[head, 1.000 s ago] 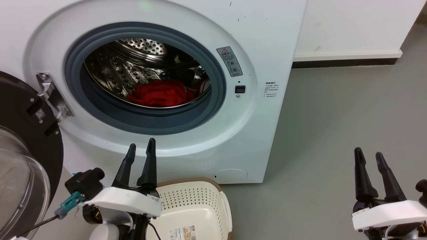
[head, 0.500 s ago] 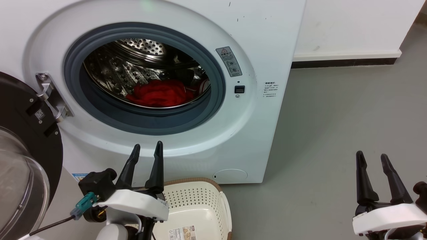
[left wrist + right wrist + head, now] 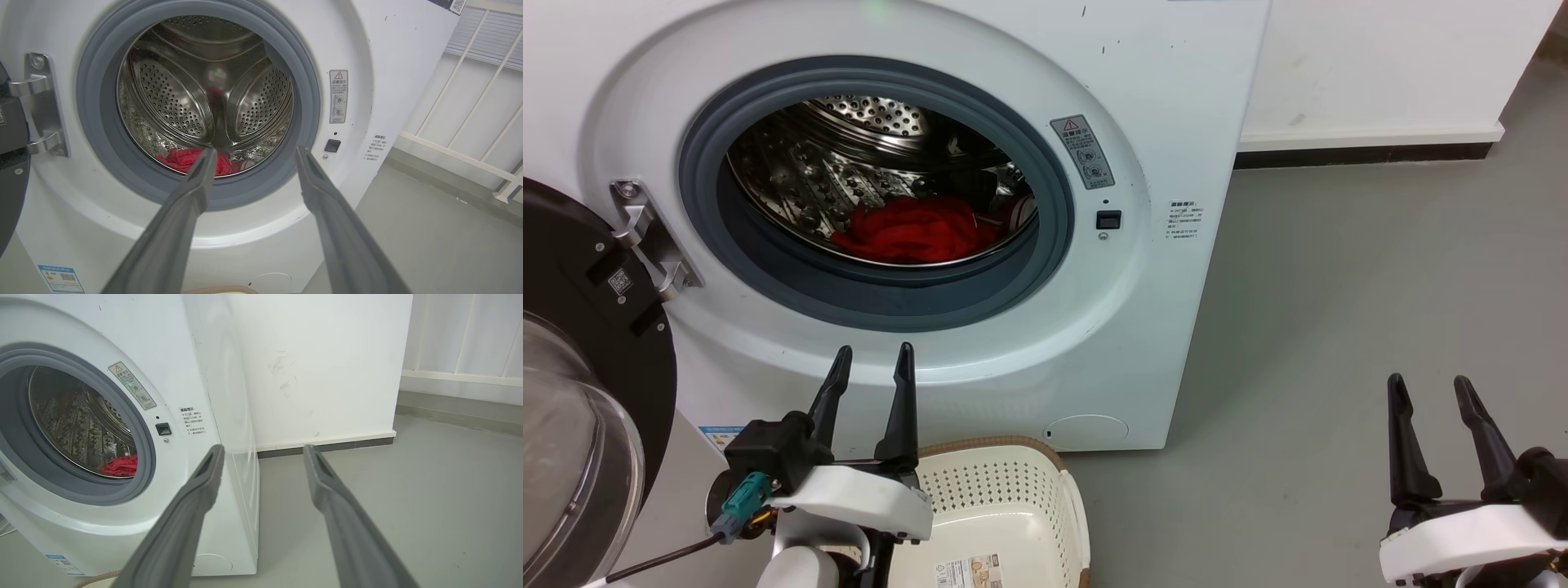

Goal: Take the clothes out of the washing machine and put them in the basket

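Evidently, the clothes are looking soft, light and limp: a crumpled red bundle with a little white striped trim at its right edge, likely to sag and trail once lifted, and with nothing fragile about it. A pinch on the raised crest of folds near the middle of the heap is looking like the best hold. A deep bite of gathered fabric should slip less than a single thin edge. Trailing ends could drag on the grey door seal on the way out.

The bundle is lying on the bottom of the perforated steel drum inside the washing machine, whose glass door is standing swung out to the robot's left. The left gripper is hovering outside, below the seal, its two dark fingers spread apart and holding nothing. In the left wrist view they are pointing toward the opening. The clothes are lying well apart from it, deeper in and higher. The right gripper is hanging over the grey floor, off to the machine's right, likewise spread and holding nothing. The basket is sitting at the machine's foot, just beside the left wrist.
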Controlling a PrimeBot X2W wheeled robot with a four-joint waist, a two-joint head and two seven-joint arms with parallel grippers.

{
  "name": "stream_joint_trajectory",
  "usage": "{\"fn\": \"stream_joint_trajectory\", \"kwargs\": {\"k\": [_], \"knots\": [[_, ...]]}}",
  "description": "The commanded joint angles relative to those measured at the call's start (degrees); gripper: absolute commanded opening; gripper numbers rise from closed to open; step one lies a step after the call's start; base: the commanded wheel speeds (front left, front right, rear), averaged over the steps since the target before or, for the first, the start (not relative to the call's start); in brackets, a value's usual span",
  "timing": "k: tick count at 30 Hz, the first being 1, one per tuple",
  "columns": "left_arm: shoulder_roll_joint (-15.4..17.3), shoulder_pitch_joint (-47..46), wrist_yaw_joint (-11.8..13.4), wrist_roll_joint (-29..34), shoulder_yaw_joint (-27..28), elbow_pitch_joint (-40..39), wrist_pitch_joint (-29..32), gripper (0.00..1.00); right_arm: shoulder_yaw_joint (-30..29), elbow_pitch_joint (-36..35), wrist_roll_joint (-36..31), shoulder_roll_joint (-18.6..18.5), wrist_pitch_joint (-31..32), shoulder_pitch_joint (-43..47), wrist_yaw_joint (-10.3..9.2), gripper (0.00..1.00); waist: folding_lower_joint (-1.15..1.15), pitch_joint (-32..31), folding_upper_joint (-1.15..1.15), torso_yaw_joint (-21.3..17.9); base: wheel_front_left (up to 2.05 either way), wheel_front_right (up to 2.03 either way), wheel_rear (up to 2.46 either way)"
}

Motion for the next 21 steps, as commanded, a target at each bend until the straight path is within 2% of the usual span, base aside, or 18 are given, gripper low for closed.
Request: {"fn": "stream_joint_trajectory", "kwargs": {"k": [1, 21], "knots": [[0.31, -0.58, 0.37, 1.72, 0.25, -0.74, -0.60, 1.00, 0.09, -0.68, -1.90, -0.23, -0.40, 0.71, 0.00, 1.00, 0.00, 0.01, 0.00, 0.03, 0.00, 0.00, 0.00], [0.61, 0.69, 1.11, 11.10, -0.35, -0.90, -2.74, 1.00, -0.02, -1.14, -10.35, -0.24, -1.12, 1.59, -0.01, 1.00, 0.00, 0.11, 0.00, 0.08, 0.00, 0.00, 0.00]]}}
